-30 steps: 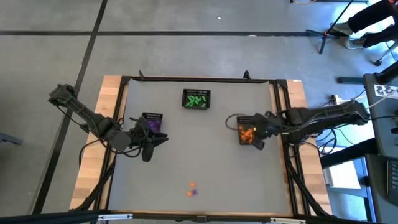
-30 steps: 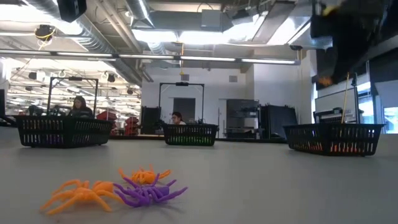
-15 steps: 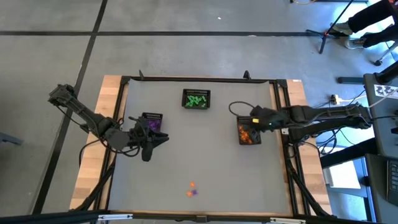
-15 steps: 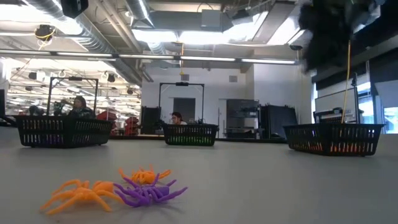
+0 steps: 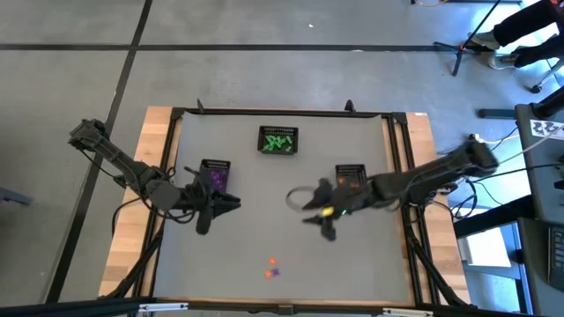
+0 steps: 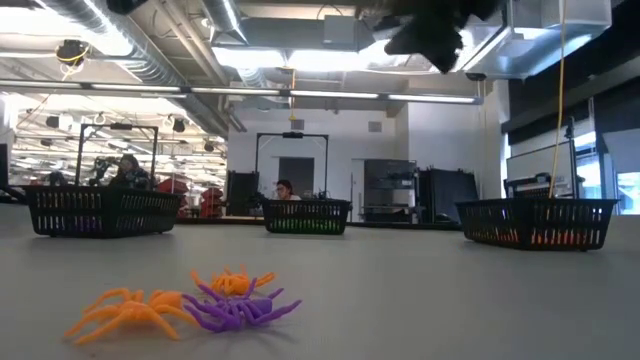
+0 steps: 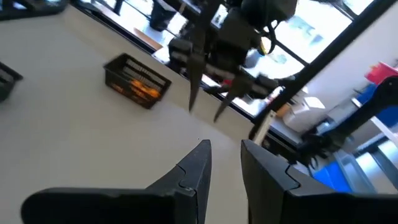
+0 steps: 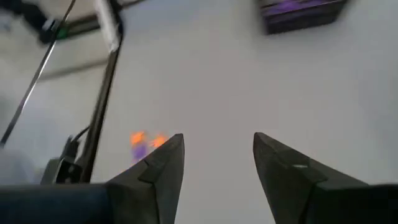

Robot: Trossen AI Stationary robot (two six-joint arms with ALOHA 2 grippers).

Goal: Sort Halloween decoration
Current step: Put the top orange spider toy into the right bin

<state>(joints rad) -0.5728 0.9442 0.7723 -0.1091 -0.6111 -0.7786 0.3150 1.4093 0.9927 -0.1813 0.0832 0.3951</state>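
Note:
Three Halloween decoration trinkets lie on the table near its front edge: two orange spiders (image 6: 125,312) (image 6: 232,282) and a purple one (image 6: 240,308), seen from above as a small cluster (image 5: 271,268). My right gripper (image 5: 314,211) hangs open above the table's middle, between the orange basket (image 5: 350,176) and the cluster, with nothing between its fingers (image 8: 214,162). My left gripper (image 5: 234,204) waits just in front of the purple basket (image 5: 215,173). It stands narrowly open and empty (image 7: 224,155). A green-filled basket (image 5: 278,141) stands at the far middle.
The three black mesh baskets stand apart on the table's far half, with bare tabletop (image 5: 352,255) between them and the near edge. A black frame rail (image 5: 282,112) runs around the table. People (image 6: 128,170) sit in the room beyond it.
My right gripper has left its place over the orange basket and swung toward the table's left and near edges, out over the middle of the table. The trinkets near the front edge have not moved.

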